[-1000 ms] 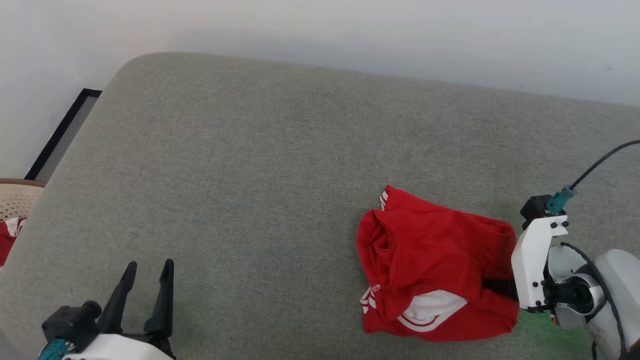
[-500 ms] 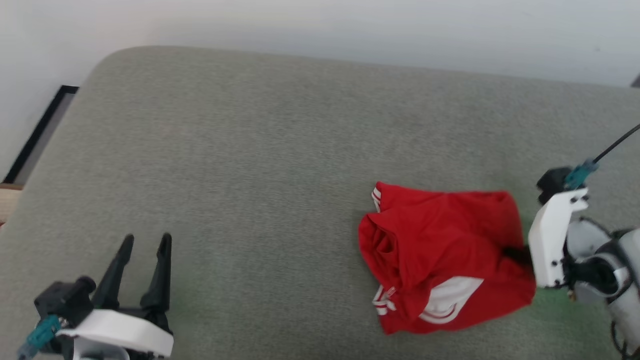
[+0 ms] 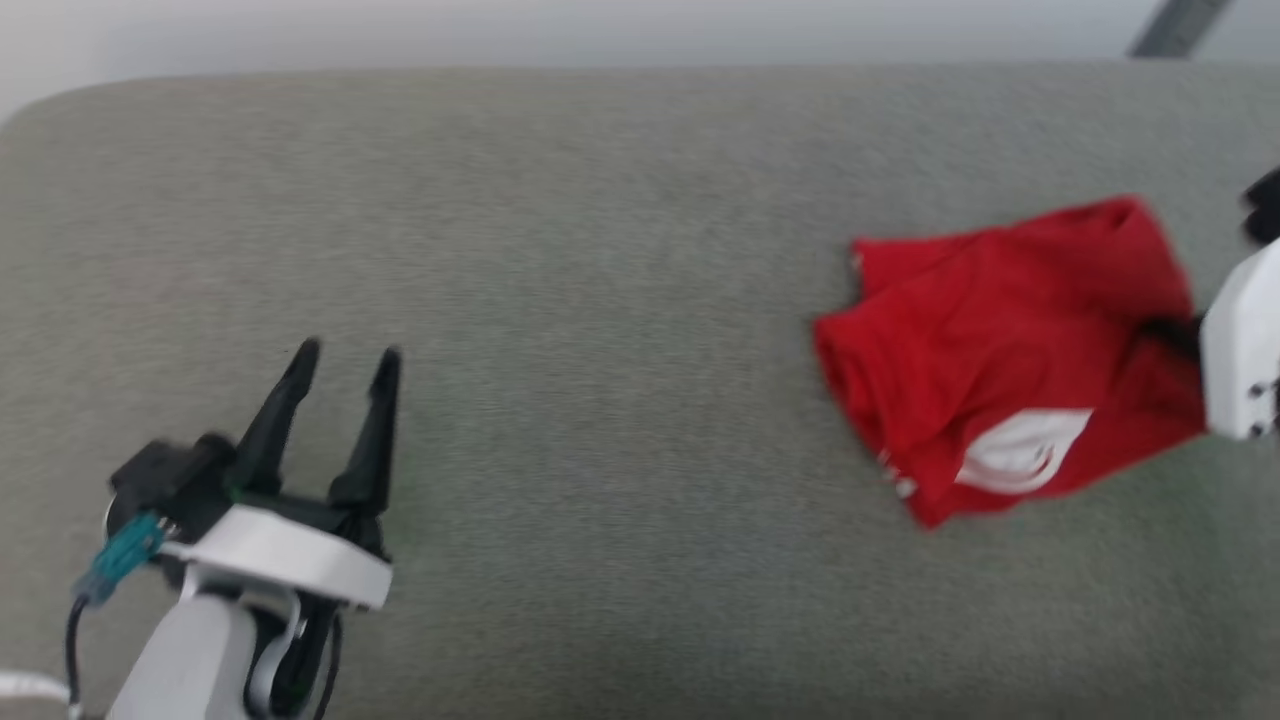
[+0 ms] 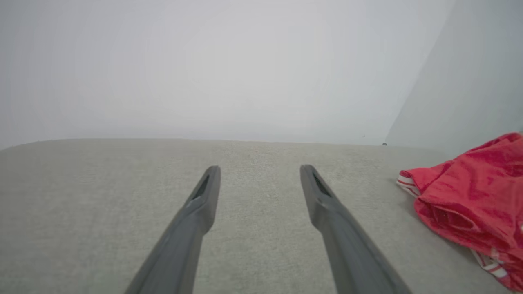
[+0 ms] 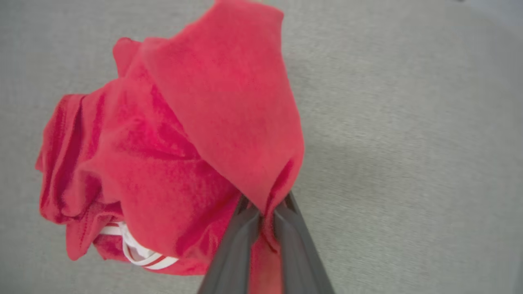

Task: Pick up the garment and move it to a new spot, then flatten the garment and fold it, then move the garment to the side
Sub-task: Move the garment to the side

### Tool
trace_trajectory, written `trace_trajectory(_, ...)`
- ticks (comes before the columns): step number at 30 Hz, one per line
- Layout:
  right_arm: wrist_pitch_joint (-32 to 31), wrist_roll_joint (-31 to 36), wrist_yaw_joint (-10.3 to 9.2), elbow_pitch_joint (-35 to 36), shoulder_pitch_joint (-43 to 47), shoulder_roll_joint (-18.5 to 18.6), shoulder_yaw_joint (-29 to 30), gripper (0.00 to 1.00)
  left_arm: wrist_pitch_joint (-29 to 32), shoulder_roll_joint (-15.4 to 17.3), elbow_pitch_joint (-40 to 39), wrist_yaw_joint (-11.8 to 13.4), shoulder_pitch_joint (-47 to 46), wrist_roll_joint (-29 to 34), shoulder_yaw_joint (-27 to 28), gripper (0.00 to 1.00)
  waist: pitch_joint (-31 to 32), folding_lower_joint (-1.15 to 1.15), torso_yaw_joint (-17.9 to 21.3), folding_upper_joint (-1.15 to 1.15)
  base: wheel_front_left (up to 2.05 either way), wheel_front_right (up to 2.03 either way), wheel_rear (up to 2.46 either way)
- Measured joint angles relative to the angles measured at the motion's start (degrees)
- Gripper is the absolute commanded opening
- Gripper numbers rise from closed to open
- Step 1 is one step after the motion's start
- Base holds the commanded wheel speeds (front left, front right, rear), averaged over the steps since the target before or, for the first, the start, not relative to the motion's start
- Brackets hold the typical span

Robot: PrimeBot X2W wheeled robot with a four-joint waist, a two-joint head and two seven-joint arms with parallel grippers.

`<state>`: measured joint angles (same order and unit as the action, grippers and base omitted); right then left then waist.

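now the right gripper (image 5: 266, 202) pinches a fold of the garment (image 3: 1000, 340), crumpled on the grey cushion (image 3: 560, 230); left gripper (image 3: 346, 356) spread, empty. soft, light, floppy cloth: likely best gripped at an edge.

The garment (image 5: 171, 155) is soft matt red cloth; the cushion (image 3: 600, 300) coarse grey weave; the fingers (image 4: 196, 220) of the left gripper (image 4: 259, 167) smooth matt plastic.

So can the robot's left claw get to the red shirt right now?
Probably yes, if it travels sideways: the left gripper stands open, apart from the red jersey, with bare grey cushion between and nothing blocking. The right gripper is shut on its fabric.
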<state>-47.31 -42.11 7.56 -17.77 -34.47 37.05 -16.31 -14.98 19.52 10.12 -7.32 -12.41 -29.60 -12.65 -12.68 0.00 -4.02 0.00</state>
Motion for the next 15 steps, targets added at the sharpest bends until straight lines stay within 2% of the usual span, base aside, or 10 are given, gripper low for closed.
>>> trace_trajectory(9, 3.2, 3.9, 0.00, 0.2, -3.9, 1.7, 4.2, 0.00, 0.0, 1.2, -0.3, 0.0, -8.5, 0.8, -6.5, 1.00, -3.8, 0.00, 5.8, 0.00, 0.00, 0.00, 0.00)
trace_trajectory(15, 6.6, 7.9, -0.01, -2.9, -7.4, 2.4, 7.6, 0.00, 0.0, 2.1, 0.0, 0.0, -15.6, 0.9, -12.4, 1.00, -7.8, 0.00, 9.8, 0.00, 0.00, 0.00, 0.00)
